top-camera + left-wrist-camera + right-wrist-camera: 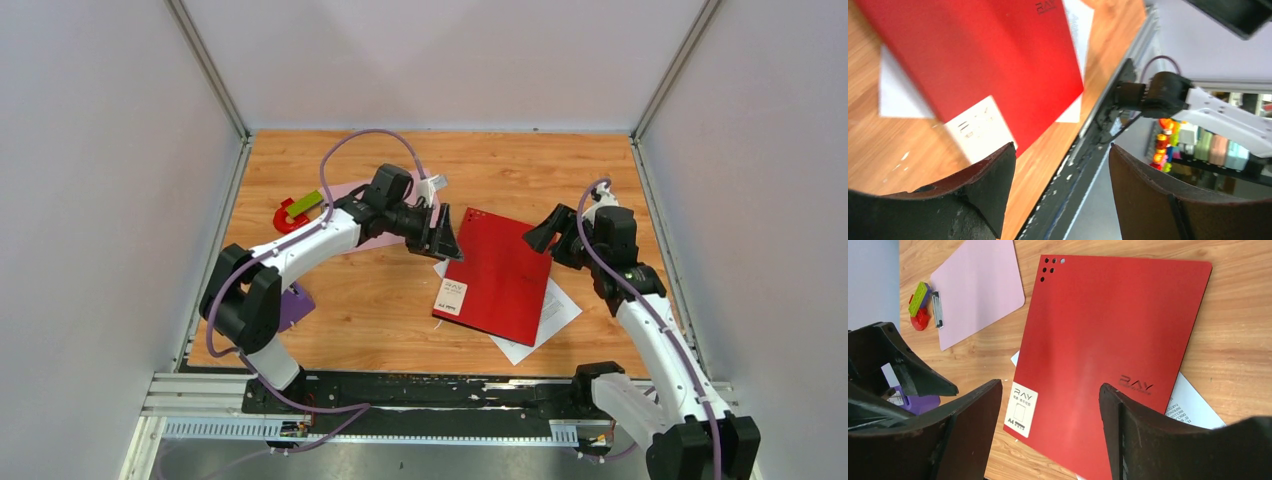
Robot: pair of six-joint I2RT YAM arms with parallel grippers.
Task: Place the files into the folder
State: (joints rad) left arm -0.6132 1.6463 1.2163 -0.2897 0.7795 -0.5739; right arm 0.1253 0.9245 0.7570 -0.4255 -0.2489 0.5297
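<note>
A closed red folder [497, 275] with a white label [450, 296] lies flat mid-table. It covers most of the files, white printed sheets that stick out at its near right [562, 308] and left [441, 268]. My left gripper [447, 236] is open and empty, hovering at the folder's far left corner. My right gripper [546, 232] is open and empty, just off the folder's far right corner. The left wrist view shows the folder [983, 55], sheet [895, 92] and open gripper [1060, 155]. The right wrist view shows the folder [1108, 335], printed sheet [1193, 405] and open gripper [1050, 390].
A pink clipboard [345, 192] lies at the far left, partly under the left arm, and also shows in the right wrist view [978, 290]. A red and green toy [296, 211] sits beside it. A purple piece [295, 305] lies near the left arm's base. Grey walls enclose the table.
</note>
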